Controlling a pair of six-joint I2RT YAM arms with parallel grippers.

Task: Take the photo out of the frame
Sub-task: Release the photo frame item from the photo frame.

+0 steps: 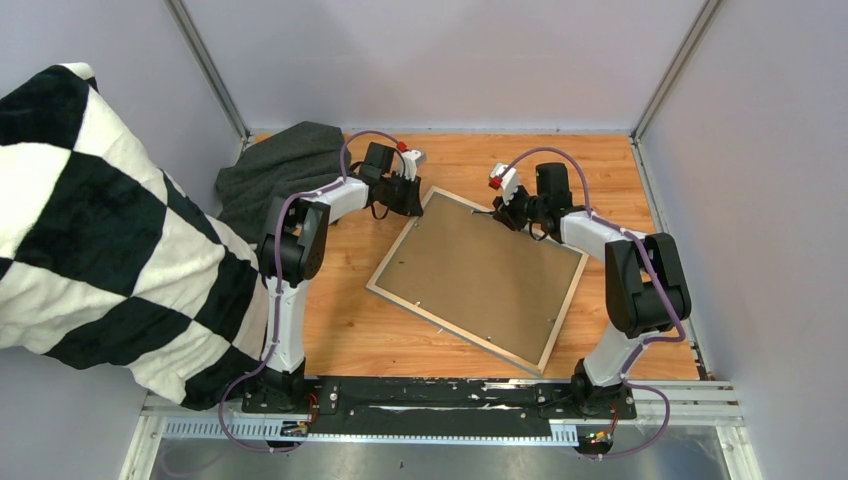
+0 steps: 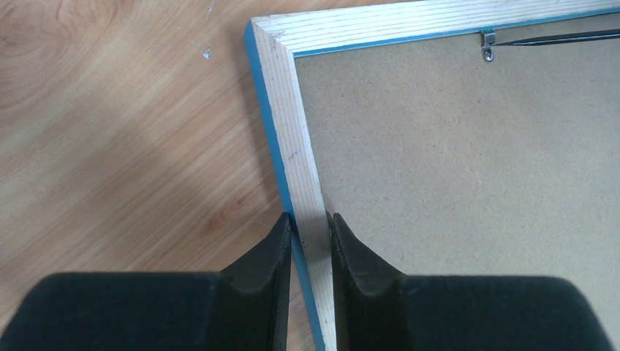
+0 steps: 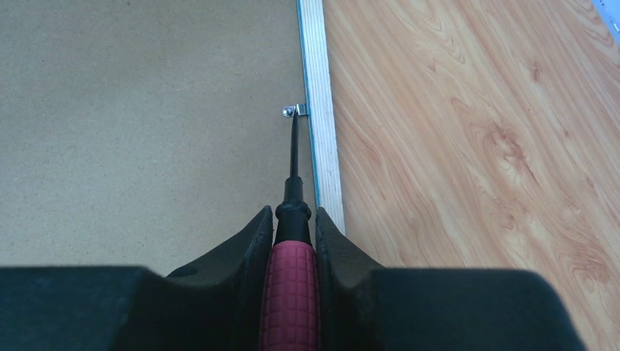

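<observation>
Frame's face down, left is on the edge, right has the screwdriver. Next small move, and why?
Probably nudge the screwdriver tip sideways to swing the metal clip off the backing board. The right gripper holds the tool with its tip at that clip, which reaches from the frame over the board. The left gripper pinches the frame's rail, which should steady it.

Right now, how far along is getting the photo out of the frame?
Done: the frame lies face down, backing board up. In hand: the left gripper clamps its rail near a corner; the right gripper holds a screwdriver, tip at a clip. Left: the board is seated in the frame and the photo is out of sight.
</observation>
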